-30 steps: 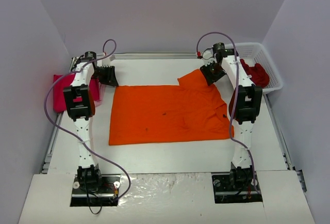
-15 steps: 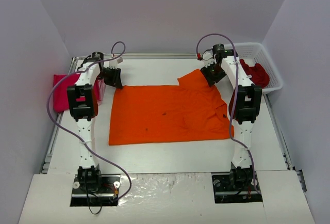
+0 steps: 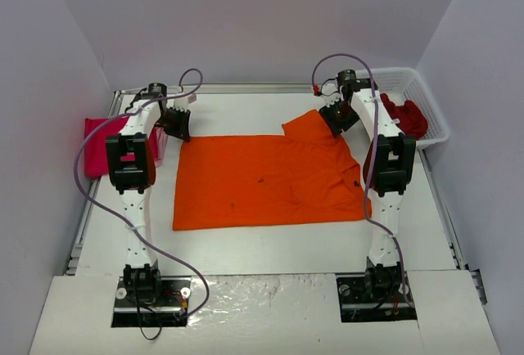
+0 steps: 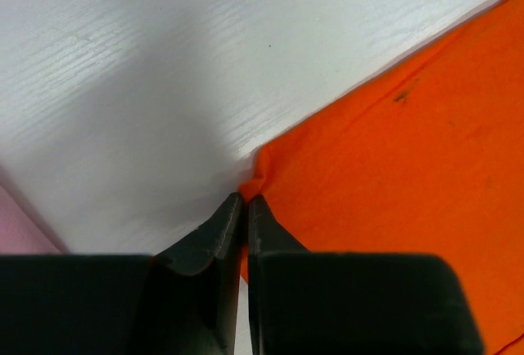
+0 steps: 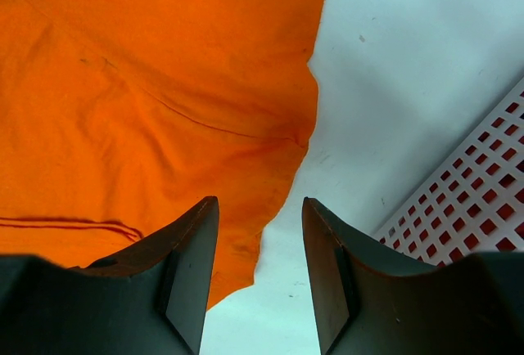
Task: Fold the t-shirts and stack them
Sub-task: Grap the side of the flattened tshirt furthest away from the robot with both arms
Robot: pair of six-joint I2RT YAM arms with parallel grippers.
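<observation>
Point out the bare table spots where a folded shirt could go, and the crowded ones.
Widest free patch: the table strip between the near hem of the orange t-shirt and the arm bases. A narrower strip runs between its far edge and the back rail. Crowded: the left edge by the pink shirts, the right by the basket.

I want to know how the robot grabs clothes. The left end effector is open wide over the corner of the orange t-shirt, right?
Not quite. The left end effector is at the corner of the orange t-shirt, but it is not open wide. Its jaws are shut, pinching that corner between them. The left wrist view shows this.
</observation>
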